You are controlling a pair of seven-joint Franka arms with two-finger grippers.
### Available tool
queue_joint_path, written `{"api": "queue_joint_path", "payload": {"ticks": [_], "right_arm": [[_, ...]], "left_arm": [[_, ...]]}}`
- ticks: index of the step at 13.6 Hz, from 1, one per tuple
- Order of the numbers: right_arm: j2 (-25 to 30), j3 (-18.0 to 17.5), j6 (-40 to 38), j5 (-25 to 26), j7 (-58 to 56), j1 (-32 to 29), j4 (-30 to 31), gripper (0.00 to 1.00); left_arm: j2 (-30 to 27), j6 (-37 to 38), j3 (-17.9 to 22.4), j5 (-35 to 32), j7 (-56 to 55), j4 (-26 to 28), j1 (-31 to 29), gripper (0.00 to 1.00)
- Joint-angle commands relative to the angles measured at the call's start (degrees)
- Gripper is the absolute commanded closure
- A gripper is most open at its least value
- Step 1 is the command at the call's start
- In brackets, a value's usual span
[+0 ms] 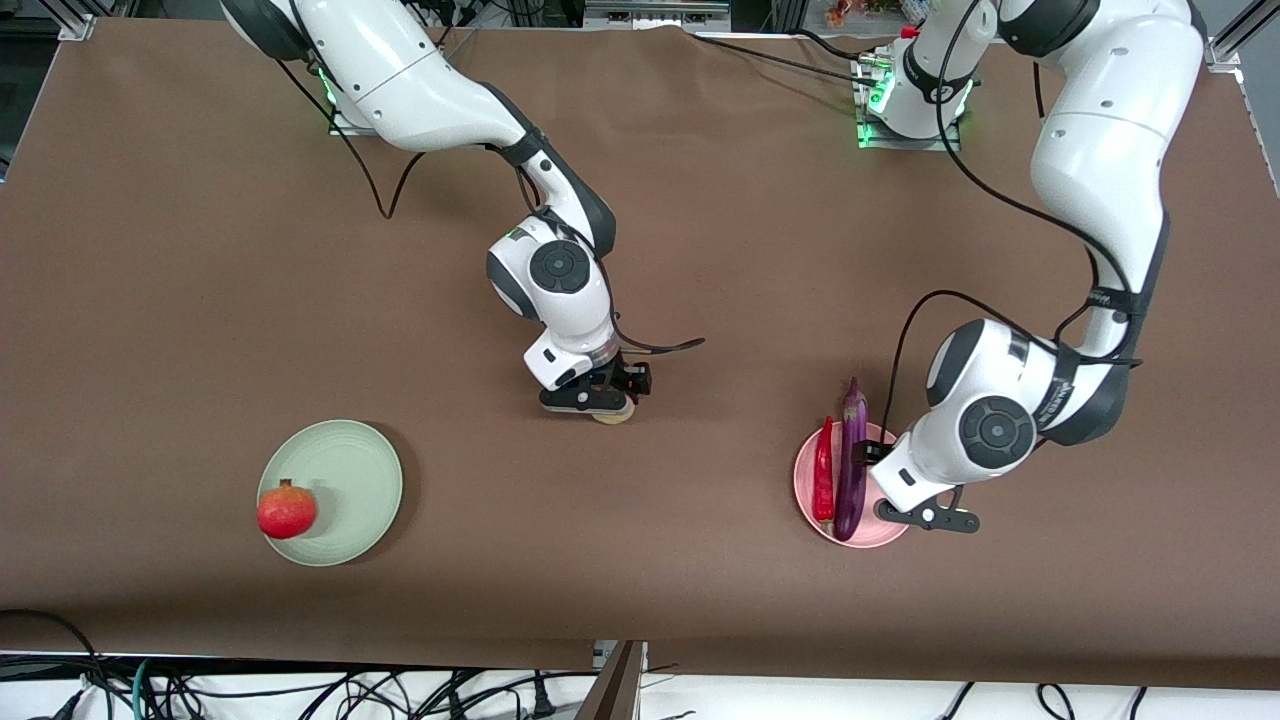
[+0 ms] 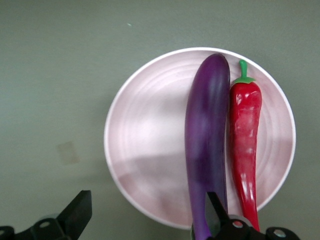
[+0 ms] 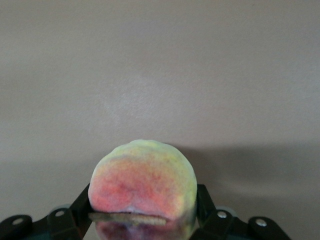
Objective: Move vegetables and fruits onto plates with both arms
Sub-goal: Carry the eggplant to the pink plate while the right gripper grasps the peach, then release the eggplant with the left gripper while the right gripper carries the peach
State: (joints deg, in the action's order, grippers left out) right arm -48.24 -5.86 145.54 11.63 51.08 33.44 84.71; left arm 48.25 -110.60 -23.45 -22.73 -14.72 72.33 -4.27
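My right gripper [image 1: 608, 398] is shut on the yellow-pink peach [image 1: 613, 414] near the middle of the table. In the right wrist view the peach [image 3: 142, 187] sits between both fingers [image 3: 81, 202]. My left gripper [image 1: 873, 455] is open and empty over the pink plate [image 1: 885, 535]. The purple eggplant [image 1: 851, 465] and the red chili pepper [image 1: 823, 475] lie side by side on that plate. In the left wrist view the plate [image 2: 145, 145], eggplant [image 2: 205, 135] and chili [image 2: 245, 135] lie past my open left gripper [image 2: 148, 215]. The red pomegranate [image 1: 286, 510] rests on the green plate [image 1: 355, 460].
The brown table runs wide around both plates. The arm bases stand along the edge farthest from the front camera. Cables hang below the edge nearest that camera.
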Motion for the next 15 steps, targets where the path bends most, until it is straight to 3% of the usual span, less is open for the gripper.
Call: {"api": "queue_joint_path", "payload": {"ticks": [1, 3, 6, 10, 11, 14, 15], "right_arm": [[1.65, 2.34, -0.69, 1.20, -0.01, 0.40, -0.07, 0.76], [4.02, 4.00, -6.11, 0.68, -4.55, -1.78, -4.09, 0.76], [4.03, 3.14, -19.21, -1.42, -22.81, -9.77, -11.22, 0.76], [3.94, 3.22, -20.21, -2.05, -42.68, -20.15, -11.24, 0.76], [3.86, 3.31, -20.21, -2.05, -45.42, -21.82, -10.98, 0.76], [2.11, 3.40, -18.98, -1.96, -54.74, -26.22, -9.83, 0.76], [1.40, 3.40, -17.85, -1.96, -56.77, -27.88, -9.74, 0.76]], "left_arm": [[-6.92, 8.27, -0.72, -0.13, 0.13, 0.44, -0.48, 0.00], [-11.06, 12.93, -0.54, 2.84, 0.22, 0.44, -0.56, 0.00], [-17.03, 19.52, -0.28, 7.16, 0.30, 0.62, -1.79, 0.00], [-26.08, 27.27, -0.20, 15.50, 4.06, 1.40, -6.01, 0.00], [-29.76, 27.19, 1.55, 15.87, 8.18, 3.93, -5.32, 0.00], [-41.01, 25.52, 14.80, 23.92, 11.56, 13.42, 1.61, 0.00], [-43.57, 25.52, 15.36, 25.26, 11.90, 15.62, 1.37, 0.00]]}}
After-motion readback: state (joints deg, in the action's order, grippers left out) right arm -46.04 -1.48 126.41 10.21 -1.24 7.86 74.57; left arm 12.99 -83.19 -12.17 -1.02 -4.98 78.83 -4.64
